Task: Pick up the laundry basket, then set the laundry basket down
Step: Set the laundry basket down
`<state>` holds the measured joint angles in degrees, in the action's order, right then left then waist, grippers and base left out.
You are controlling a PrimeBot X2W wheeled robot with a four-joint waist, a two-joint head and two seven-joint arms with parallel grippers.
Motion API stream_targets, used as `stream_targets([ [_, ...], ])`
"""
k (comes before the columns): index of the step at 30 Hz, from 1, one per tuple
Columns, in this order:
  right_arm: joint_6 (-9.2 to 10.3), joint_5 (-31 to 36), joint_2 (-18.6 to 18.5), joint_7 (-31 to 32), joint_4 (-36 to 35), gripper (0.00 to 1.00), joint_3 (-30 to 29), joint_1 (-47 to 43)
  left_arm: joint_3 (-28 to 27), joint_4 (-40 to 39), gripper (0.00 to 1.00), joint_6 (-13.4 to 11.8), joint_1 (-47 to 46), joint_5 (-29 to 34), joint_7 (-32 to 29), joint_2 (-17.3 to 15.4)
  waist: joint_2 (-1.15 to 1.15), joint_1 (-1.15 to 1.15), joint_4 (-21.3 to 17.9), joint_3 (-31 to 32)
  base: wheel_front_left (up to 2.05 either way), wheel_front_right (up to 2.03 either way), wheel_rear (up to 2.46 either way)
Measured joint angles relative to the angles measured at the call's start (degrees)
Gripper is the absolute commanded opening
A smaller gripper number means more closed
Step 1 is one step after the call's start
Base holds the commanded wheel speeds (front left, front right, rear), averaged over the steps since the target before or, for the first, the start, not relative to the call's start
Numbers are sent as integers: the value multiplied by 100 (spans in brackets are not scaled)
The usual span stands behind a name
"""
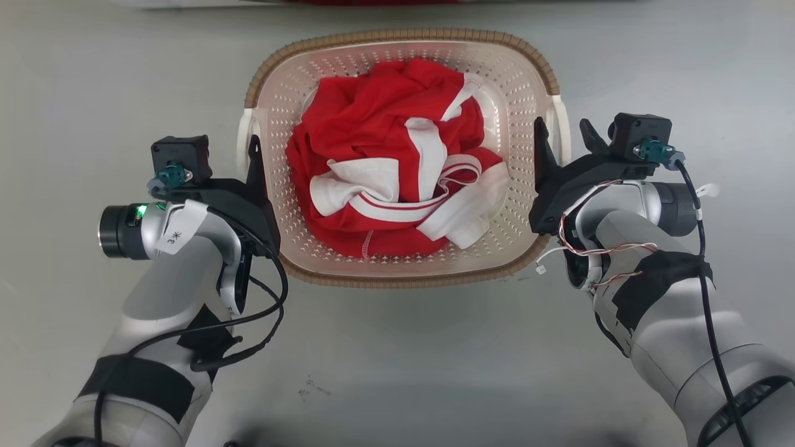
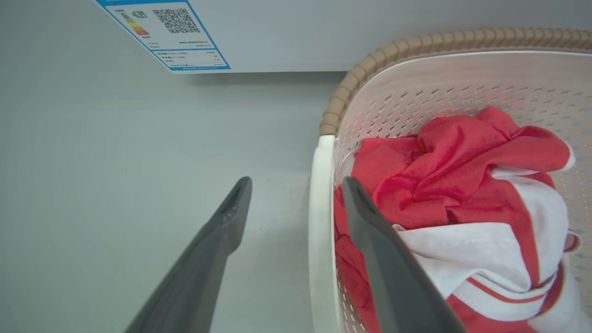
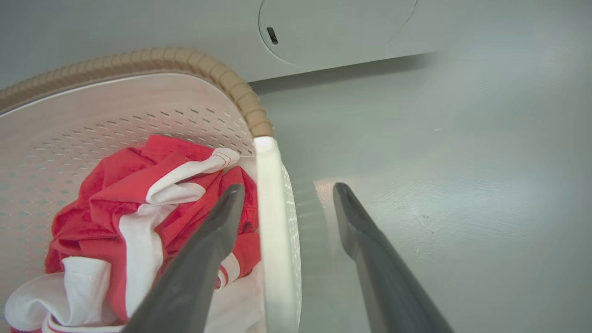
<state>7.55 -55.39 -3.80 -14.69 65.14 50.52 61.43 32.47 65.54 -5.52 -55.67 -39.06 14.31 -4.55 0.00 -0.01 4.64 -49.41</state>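
The laundry basket (image 1: 404, 34) sits on the grey floor, cream and perforated with a brown woven-look rim, holding crumpled red and white clothes (image 1: 397, 180). My left gripper (image 1: 241, 152) is open and straddles the basket's white left handle (image 2: 321, 208): one finger is just inside the basket wall, the other outside over the floor. On the other side, my right gripper (image 1: 562, 129) is open too, with the white right handle (image 3: 270, 194) between its fingers. Neither pair of fingers presses on a handle.
A white washing machine front stands just beyond the basket, with an energy label (image 2: 171, 34) and a round door (image 3: 337, 27). Grey floor (image 1: 397, 360) stretches on all sides of the basket.
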Motion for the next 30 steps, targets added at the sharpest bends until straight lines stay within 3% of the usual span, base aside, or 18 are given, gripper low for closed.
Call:
stream_targets([
  [13, 0, 193, -1, 0, -65, 100, -227, -389, -40, -167, 100, 55, 597, 92, 0, 8, 0, 0, -32, 767, 0, 0, 0],
  [30, -33, 514, -80, 0, -661, 100, -764, -1443, -358, -1020, 100, 105, 1717, 374, 0, -96, -1, 0, -47, 2243, 0, 0, 0],
])
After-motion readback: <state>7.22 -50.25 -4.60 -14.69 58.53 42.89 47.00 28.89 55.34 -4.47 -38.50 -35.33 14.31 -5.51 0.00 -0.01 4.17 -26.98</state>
